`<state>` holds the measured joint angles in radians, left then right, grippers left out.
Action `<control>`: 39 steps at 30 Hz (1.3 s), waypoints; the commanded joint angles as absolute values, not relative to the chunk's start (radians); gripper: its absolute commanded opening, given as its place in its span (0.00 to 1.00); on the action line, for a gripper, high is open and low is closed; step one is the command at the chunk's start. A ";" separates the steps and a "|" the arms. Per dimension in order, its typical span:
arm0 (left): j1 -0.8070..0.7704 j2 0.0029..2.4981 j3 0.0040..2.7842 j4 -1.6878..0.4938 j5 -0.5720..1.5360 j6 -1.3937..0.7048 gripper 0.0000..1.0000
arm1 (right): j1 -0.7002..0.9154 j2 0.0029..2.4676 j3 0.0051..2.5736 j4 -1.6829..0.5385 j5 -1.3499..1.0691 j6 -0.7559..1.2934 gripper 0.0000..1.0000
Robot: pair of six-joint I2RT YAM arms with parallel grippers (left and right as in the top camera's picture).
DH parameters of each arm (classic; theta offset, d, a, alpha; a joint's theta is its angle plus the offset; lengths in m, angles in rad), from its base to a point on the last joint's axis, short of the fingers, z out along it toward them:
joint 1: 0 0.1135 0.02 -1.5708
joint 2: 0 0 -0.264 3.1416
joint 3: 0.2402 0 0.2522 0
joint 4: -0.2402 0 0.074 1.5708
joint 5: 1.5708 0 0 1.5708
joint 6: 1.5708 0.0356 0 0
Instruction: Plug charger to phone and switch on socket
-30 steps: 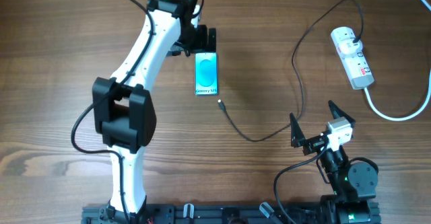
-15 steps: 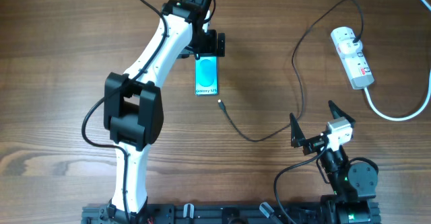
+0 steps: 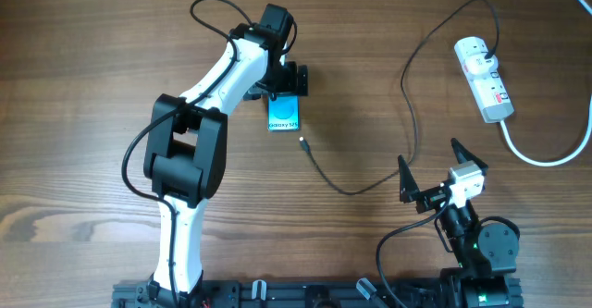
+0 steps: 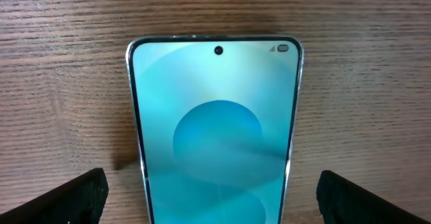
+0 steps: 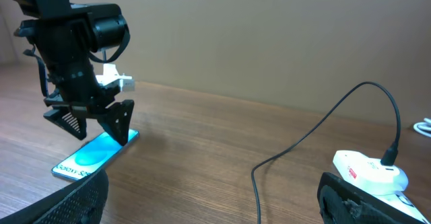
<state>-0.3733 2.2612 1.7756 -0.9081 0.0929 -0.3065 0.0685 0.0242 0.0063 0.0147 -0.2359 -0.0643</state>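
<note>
- Overhead view gives you the whole layout on the brown wooden table (image 3: pixel 92 49). The small rectangular phone (image 3: pixel 285 116) with its teal-blue screen lies left of centre. The white elongated plastic socket (image 3: pixel 493 104) with small red switches sits well apart at the far right, and a thick white cord (image 3: pixel 546 157) curls off it.
- Only there can you follow the charger (image 3: pixel 407 86), a thin black cable. It runs from its white adapter (image 3: pixel 483 60) on the socket round to its small black plug tip (image 3: pixel 302 142). The tip lies just beside the phone's lower edge, not touching it.
- Left wrist view shows you what the arm hides from above. The left pincer (image 4: pixel 215 204) has its black fingers (image 4: pixel 74 197) spread wide, one on each side of the phone's upper part, and neither touches it.
- Right wrist view shows you the right pincer (image 5: pixel 215 204) with its jaws apart and holding nothing. It looks across the table at the phone, the cable and the socket.
- Writing: from overhead, "Galaxy S25" reads along the phone's lower edge. The left wrist view shows "100" in the screen's top corner.
</note>
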 commanded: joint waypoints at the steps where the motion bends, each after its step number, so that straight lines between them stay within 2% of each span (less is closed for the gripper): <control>1: -0.378 2.273 1.764 -0.894 0.076 -0.327 1.00 | 0.066 0.023 0.005 0.018 -0.249 -0.050 1.00; 13: -0.412 2.273 1.764 -0.879 0.002 -0.375 0.97 | 0.066 0.023 0.005 0.018 -0.248 -0.050 1.00; 32: -0.430 2.273 1.764 -0.871 -0.095 -0.375 1.00 | 0.066 0.023 0.005 0.018 -0.249 -0.050 1.00; 39: -0.435 2.273 1.679 -0.817 -0.094 -0.375 1.00 | 0.066 0.023 0.005 0.018 -0.248 -0.050 1.00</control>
